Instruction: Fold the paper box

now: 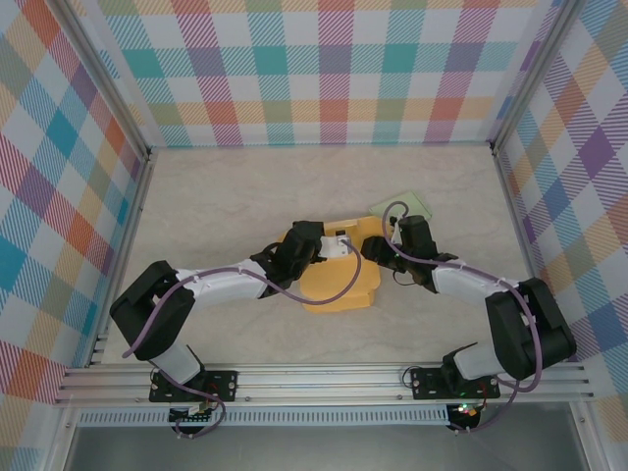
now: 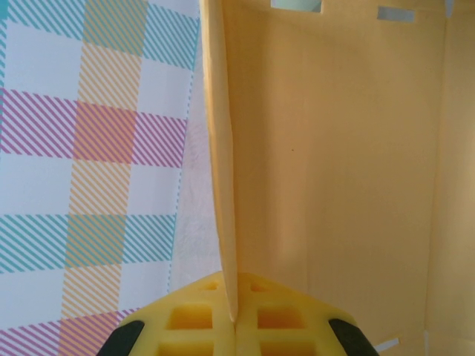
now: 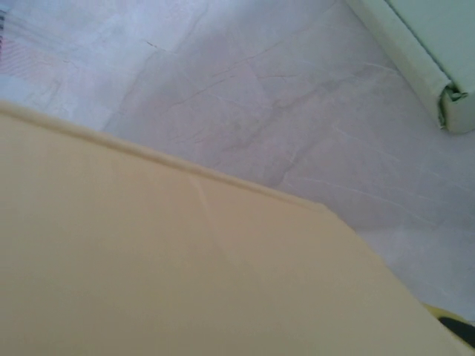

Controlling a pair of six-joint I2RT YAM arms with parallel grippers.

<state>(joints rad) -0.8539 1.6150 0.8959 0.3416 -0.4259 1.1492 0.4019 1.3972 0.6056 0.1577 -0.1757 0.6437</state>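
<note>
Mid-fold: the left gripper (image 2: 236,326) pinches 1 upright wall (image 2: 221,185) of the paper box (image 1: 339,283); the right gripper's (image 1: 373,247) finger spread cannot be told; next, that wall probably needs tucking inward

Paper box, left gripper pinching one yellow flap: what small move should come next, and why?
Probably hold the left gripper pinched on the flap and ease the right gripper inward against the right side of the paper box, raising that panel. The left pads are shut on the flap's edge, and the right gripper sits beside the box, a yellow panel close under it.
</note>
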